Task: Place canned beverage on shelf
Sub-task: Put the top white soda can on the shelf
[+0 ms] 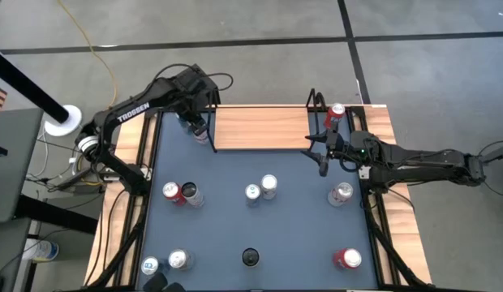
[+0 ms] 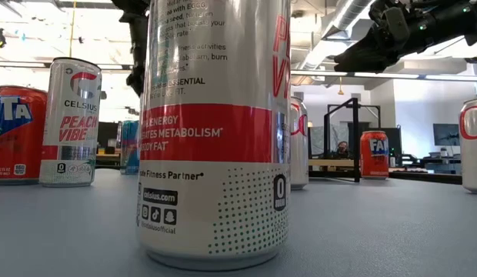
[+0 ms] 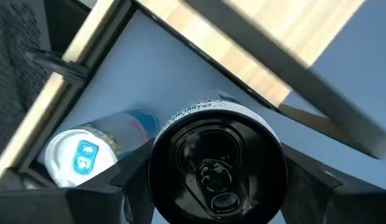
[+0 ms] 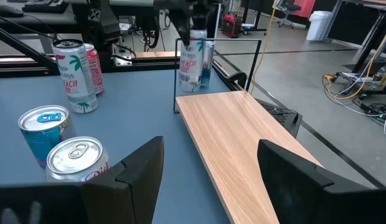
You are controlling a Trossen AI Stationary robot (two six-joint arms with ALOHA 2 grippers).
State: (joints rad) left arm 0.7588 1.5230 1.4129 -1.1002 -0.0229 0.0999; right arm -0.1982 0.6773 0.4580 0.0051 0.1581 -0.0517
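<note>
The shelf (image 1: 264, 128) is a light-wood board with black wire uprights at the table's far edge; it also shows in the right wrist view (image 4: 243, 143). A red can (image 1: 337, 111) stands at its right end. My left gripper (image 1: 199, 128) is shut on a black-topped can (image 3: 218, 168) just off the shelf's left end, next to a blue-tabbed can (image 3: 81, 155) standing on the table. My right gripper (image 1: 322, 166) is open and empty above the table, just in front of the shelf's right end. My left gripper pinches the black-topped can between its two fingers (image 3: 134, 177), on opposite sides of the wall just under the top rim (image 3: 159, 158). The fingers come from above, pointing down. The can is upright. Its base is off the table.
Several cans stand on the blue table: a red one (image 1: 172, 191) with a silver one (image 1: 192, 195) at the left, a pair (image 1: 261, 188) in the middle, one (image 1: 341, 193) at the right, more along the near edge (image 1: 250, 257). One can (image 2: 215, 131) fills the low view.
</note>
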